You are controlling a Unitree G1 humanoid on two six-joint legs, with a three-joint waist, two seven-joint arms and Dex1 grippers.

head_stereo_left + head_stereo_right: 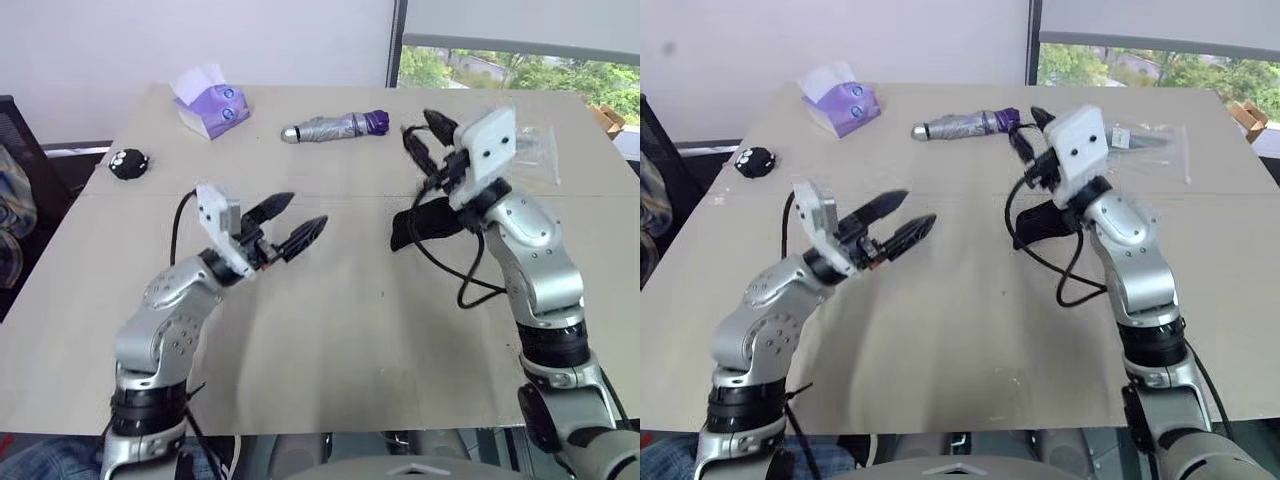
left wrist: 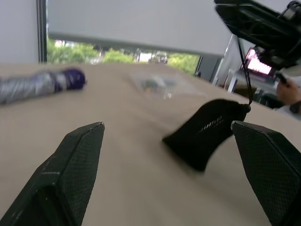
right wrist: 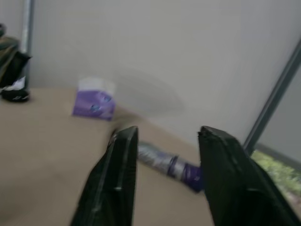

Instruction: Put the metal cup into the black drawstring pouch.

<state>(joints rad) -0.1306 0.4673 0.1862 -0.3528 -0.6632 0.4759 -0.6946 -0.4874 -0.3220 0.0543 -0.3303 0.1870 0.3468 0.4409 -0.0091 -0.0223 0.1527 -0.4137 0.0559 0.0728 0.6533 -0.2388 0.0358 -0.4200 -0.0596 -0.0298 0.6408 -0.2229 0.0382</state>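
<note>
Left gripper (image 1: 296, 222): sits left of centre in the head views, above the table (image 1: 330, 330), fingers spread wide, nothing between them. The left wrist view confirms it: both fingers (image 2: 70, 174) far apart, bare tabletop in the gap.

Right gripper (image 1: 1030, 130): upper right of centre in the head views, raised off the table, pointing toward the far edge. In the right wrist view its fingers (image 3: 115, 179) stand partly apart w/ a clear gap; the pouch's cord is caught on them.

Black drawstring pouch (image 1: 425, 226): hangs by its cord from the right gripper at centre-right of the head views, directly below the right wrist, partly hidden by that arm. In the left wrist view it is at right of centre, a thin cord running up from its top end. The right gripper has it by that cord.

Metal cup: cannot tell where it is; may be inside the pouch, not confirmable.

Other items, all along the far part of the table:
- Folded umbrella (image 1: 330, 127), silver-grey w/ purple end, upper centre.
- Tissue box (image 1: 210, 103), purple, upper left.
- Small round black object (image 1: 129, 163), far left edge.
- Clear plastic bag (image 1: 1155, 140), upper right, behind the right gripper.
</note>
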